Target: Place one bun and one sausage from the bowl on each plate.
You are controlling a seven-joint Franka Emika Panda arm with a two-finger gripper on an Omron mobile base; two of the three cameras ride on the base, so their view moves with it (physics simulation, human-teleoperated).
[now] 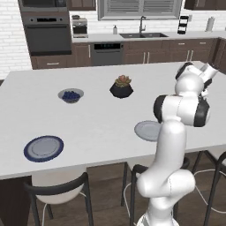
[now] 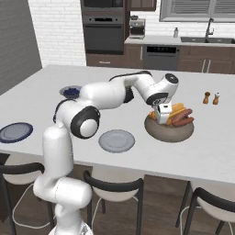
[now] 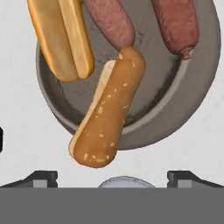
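Writing: none readable on any object; no brands or labels to make out.
Arm pose: in the right base view the arm rises at lower left, bends at an elbow left of centre, then reaches right across the surface [image 2: 55,87], the wrist turned down over the bowl [image 2: 170,128].
Pincer: the pincer [image 2: 163,120] hangs just above the bowl's near-left rim, jaws spread wide, nothing between them; in the hand view its two dark fingertips [image 3: 41,178] stand far apart at the lower corners.
Bowl: dull grey, right of centre in the right base view; in the hand view it takes the upper half.
Contents: a seeded bun [image 3: 109,109] lies tilted over the bowl's lower rim, one end jutting out; a split bun [image 3: 61,37] at upper left; two sausages [image 3: 109,22] at top centre and top right.
Grey plate: the plain plate [image 2: 116,140] sits just left of the bowl, bare.
Blue-rimmed plate: the plate [image 1: 43,148] lies at lower left of the left base view, well apart, bare.
Others: berry bowl [image 1: 70,95] and potted succulent [image 1: 122,87] mid-surface; two shakers [image 2: 211,97] at right.
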